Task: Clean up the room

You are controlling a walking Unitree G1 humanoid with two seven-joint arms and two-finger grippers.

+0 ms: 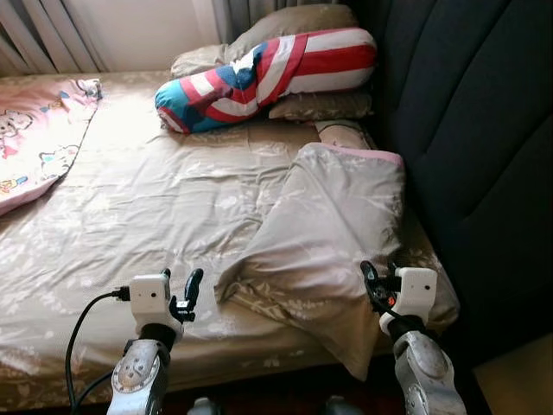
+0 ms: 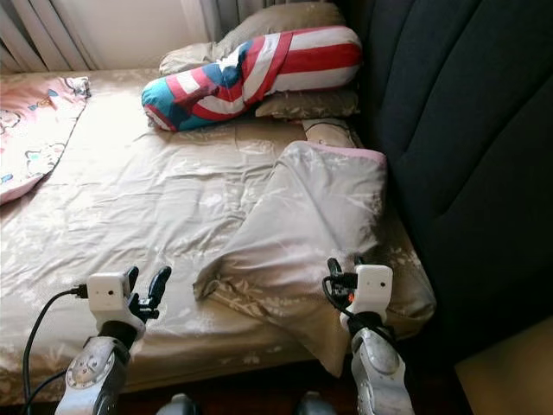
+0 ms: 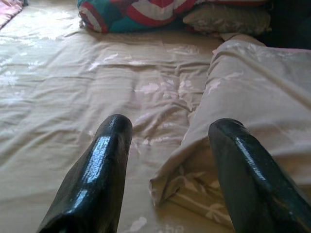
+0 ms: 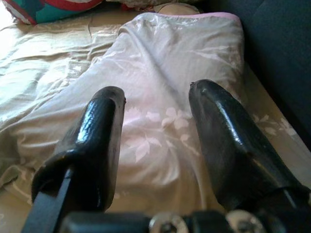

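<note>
A folded beige floral quilt [image 1: 337,216] with a pink top edge lies crumpled on the right side of the bed, and its near corner hangs over the front edge. My right gripper [image 1: 377,285] hovers open above the quilt's near right part; its fingers [image 4: 104,126] frame the fabric without touching it. My left gripper [image 1: 181,290] is open over the bare sheet [image 1: 147,199], just left of the quilt's near left corner [image 3: 160,187]. Neither gripper holds anything.
A red, white and blue striped pillow [image 1: 268,73] lies across beige pillows [image 1: 320,105] at the far end. A pink cartoon blanket [image 1: 34,130] covers the far left. A dark padded headboard [image 1: 475,130] runs along the right. Curtains [image 1: 43,35] hang behind.
</note>
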